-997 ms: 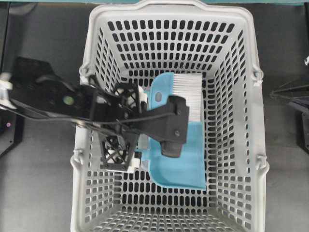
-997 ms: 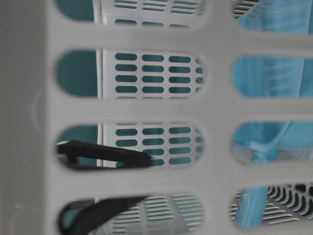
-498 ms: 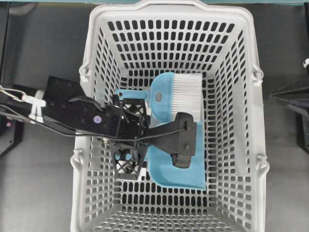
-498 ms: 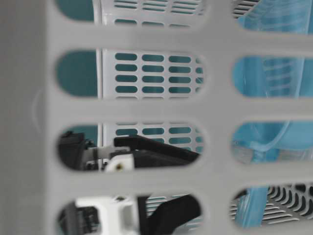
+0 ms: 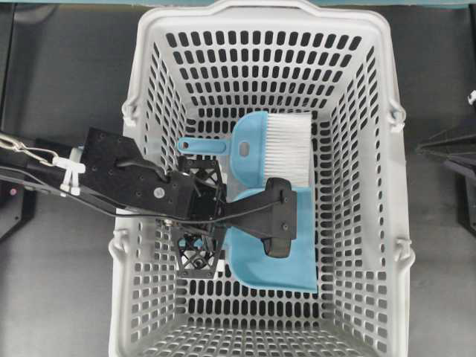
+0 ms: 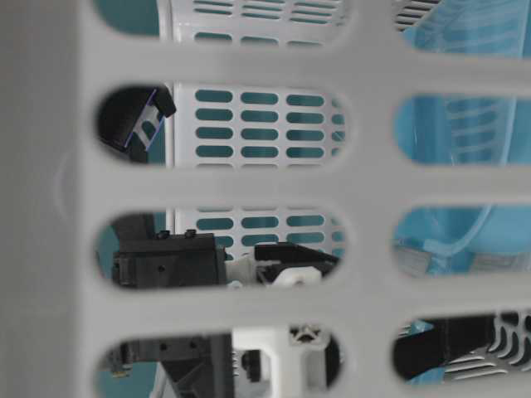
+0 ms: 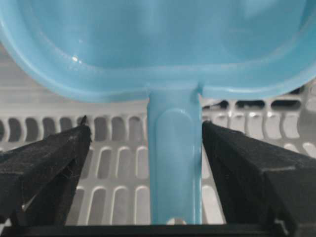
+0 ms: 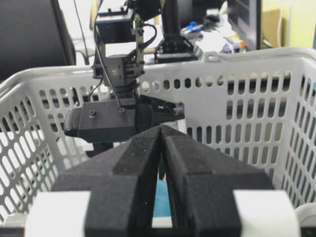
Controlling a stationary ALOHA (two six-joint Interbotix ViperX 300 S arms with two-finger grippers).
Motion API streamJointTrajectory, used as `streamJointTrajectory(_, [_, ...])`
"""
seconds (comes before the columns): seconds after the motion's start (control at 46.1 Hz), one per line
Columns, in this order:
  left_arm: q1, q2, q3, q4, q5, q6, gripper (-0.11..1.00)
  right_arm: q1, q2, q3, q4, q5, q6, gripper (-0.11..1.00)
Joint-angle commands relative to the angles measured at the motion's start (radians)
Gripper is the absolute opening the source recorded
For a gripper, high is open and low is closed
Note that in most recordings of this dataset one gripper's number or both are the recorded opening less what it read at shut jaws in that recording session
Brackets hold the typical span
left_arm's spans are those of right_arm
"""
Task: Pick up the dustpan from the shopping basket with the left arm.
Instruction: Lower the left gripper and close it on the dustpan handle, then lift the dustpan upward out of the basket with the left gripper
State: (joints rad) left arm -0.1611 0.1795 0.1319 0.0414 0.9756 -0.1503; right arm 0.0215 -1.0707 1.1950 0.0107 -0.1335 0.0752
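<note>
Left pincer [image 7: 143,148] lined up on the dustpan [image 5: 286,260] handle, not yet closed.

Reaching over the basket [image 5: 149,82] wall from the left, the left arm [image 5: 119,178] sits low inside, its fingers [image 7: 44,163] apart on either side of the thin handle, neither touching it in the wrist view. The dustpan lies on the basket floor, pan toward the right, a brush [image 5: 260,145] just beside it. The next move, by this reading, is to close squarely on the handle, then lift straight up. The right pincer [image 8: 162,143] is together, outside the basket.
</note>
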Motion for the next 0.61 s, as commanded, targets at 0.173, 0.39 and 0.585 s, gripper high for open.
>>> streamJointTrajectory(0.173, [-0.021,-0.032,0.034,0.002,-0.035,0.005,0.56,0.002,-0.011,-0.002,0.003,0.029,0.005,0.00])
streamJointTrajectory(0.39, [-0.031,-0.075,0.017,0.003,-0.032,0.012,0.28,0.002,-0.037,-0.006,0.003,0.049,0.005,0.00])
streamJointTrajectory(0.585, [-0.031,-0.121,-0.040,0.003,0.012,0.012,0.28,0.002,-0.052,-0.002,0.003,0.077,0.005,0.00])
